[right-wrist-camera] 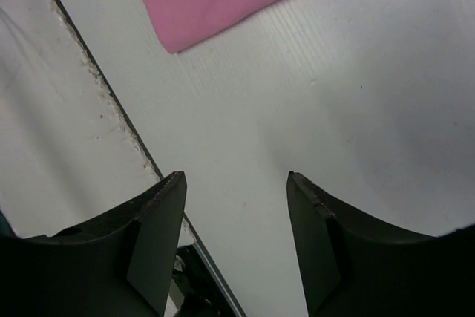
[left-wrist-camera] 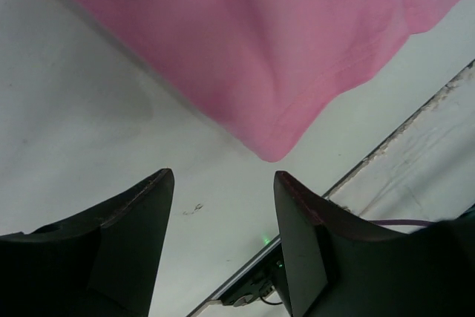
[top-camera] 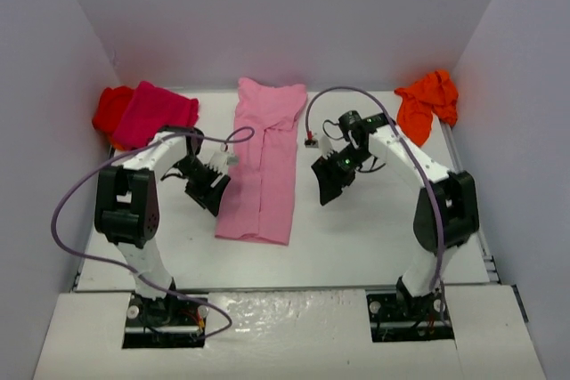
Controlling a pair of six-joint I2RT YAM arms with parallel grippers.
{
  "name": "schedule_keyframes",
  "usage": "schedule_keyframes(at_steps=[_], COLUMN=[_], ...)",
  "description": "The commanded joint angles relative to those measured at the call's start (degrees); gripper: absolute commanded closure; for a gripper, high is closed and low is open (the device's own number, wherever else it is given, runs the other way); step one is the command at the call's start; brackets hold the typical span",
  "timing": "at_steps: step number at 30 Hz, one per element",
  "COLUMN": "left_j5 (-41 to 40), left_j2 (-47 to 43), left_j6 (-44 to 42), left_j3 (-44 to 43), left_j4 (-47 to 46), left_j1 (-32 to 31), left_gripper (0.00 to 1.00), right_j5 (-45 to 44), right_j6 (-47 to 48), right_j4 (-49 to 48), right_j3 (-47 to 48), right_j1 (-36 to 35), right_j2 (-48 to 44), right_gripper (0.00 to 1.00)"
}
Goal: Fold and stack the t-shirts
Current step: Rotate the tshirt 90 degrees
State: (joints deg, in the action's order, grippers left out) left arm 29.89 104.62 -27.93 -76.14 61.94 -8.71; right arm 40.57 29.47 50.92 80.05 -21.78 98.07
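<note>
Table (top-camera: 356, 238) bears pink t-shirt (top-camera: 263, 162) lengthwise, near-to-far.

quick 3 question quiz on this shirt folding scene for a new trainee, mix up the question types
1. True or false: the light pink t-shirt lies on the table between the left gripper and the right gripper.
2. Which t-shirt sits crumpled in the far right corner? A magenta, B orange, C red.
3. Fill in: both grippers' jaws stand ____, with nothing between them.

Key: 1 true; 2 B, the orange t-shirt; 3 open.
</note>
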Motion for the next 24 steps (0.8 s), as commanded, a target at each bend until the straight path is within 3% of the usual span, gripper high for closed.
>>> schedule_keyframes(at_steps=[1,5,15,24], left_j5=[8.08,9.65,8.52,7.36], left_j2=[-0.48,3.21,8.46,11.99], left_j6=[0.81,2.27,3.95,4.06], left_j3=[-1.80,-2.40,-0.35,-1.14], left_j4=[3.68,3.10,0.75,2.43], left_j1=[0.24,0.98,1.15,2.12], left_gripper=[0.47,0.48,0.51,0.52], right_j5=[8.10,9.53,7.12,10.63], right_j6=[-3.74,-5.18,-10.92,-18.13], right_j4=[-0.10,-1.38,-6.23,-11.06], right_j3=[1.17,0.34,0.68,1.90], right_j1=[0.19,-1.00,-8.76,-13.32], right_j2=[8.31,15.06,22.79,31.04], right_gripper=[0.47,0.51,0.49,0.49])
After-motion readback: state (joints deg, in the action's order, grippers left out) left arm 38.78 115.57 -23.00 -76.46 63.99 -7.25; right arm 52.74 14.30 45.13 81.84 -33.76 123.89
